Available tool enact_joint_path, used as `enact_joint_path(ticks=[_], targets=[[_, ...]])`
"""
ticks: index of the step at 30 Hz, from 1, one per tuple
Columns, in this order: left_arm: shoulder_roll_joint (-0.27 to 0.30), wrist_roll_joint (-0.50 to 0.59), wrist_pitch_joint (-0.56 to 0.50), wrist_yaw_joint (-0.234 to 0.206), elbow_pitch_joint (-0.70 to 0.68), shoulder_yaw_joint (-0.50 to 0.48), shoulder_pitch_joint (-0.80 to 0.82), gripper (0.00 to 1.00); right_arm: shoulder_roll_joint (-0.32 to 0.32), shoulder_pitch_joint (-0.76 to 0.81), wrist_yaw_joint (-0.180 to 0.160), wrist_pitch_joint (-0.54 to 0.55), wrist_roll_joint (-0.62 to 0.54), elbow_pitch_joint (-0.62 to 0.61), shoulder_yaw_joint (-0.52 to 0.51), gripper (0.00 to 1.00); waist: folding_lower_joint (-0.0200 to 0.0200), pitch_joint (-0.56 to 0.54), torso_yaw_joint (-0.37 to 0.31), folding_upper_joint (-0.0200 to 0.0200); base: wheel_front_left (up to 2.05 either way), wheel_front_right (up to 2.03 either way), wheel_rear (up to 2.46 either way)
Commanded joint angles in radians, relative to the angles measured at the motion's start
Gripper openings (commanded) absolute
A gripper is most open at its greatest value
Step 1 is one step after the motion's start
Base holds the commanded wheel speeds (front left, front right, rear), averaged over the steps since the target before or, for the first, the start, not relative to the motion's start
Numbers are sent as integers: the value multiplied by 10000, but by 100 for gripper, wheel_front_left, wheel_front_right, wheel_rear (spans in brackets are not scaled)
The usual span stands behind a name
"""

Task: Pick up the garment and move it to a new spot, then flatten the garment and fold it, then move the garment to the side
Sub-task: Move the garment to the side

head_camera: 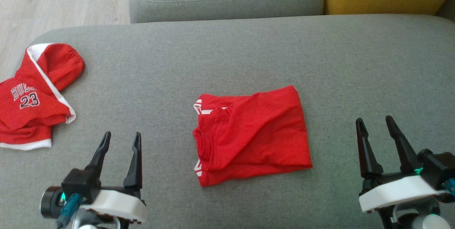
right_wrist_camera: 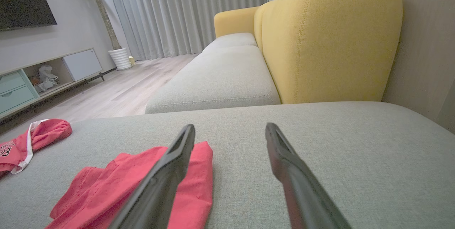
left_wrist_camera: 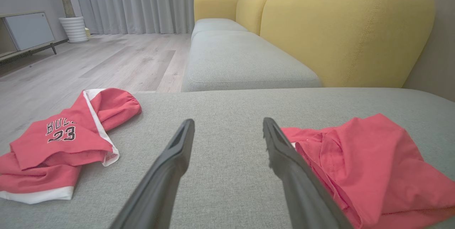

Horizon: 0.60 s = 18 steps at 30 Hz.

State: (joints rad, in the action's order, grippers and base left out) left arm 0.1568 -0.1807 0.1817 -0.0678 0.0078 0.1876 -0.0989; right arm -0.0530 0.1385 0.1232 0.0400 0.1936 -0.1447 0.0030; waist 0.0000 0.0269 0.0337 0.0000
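Folded red garment (head_camera: 252,134) lying in the middle of the grey cushion (head_camera: 249,51), left gripper (head_camera: 121,136) hovering apart at its left, fingers spread and holding nothing, right gripper (head_camera: 375,119) hovering at its right, likewise spread and empty, red jersey (head_camera: 32,101) lying at the cushion's left edge

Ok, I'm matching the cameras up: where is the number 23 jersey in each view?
Head view: jersey at the left edge, on the grey cushion.
Left wrist view: jersey at lower left.
Right wrist view: jersey at the far left edge, partly cut off.
Shared landmark: the folded shirt, to the jersey's right in all three.
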Motion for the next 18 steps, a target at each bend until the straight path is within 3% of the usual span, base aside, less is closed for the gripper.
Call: enact_joint_path(ticks=[1,18], targets=[[173,-100,14,-59,-316,-279,330,100,-71,-174,75,-29,26,-311,249,100,0,3,7,0,0,0,0],[233,-160,125,-151,-286,-172,413,100,-20,-126,75,-3,-17,-342,220,100,0,22,-22,0,0,0,0]])
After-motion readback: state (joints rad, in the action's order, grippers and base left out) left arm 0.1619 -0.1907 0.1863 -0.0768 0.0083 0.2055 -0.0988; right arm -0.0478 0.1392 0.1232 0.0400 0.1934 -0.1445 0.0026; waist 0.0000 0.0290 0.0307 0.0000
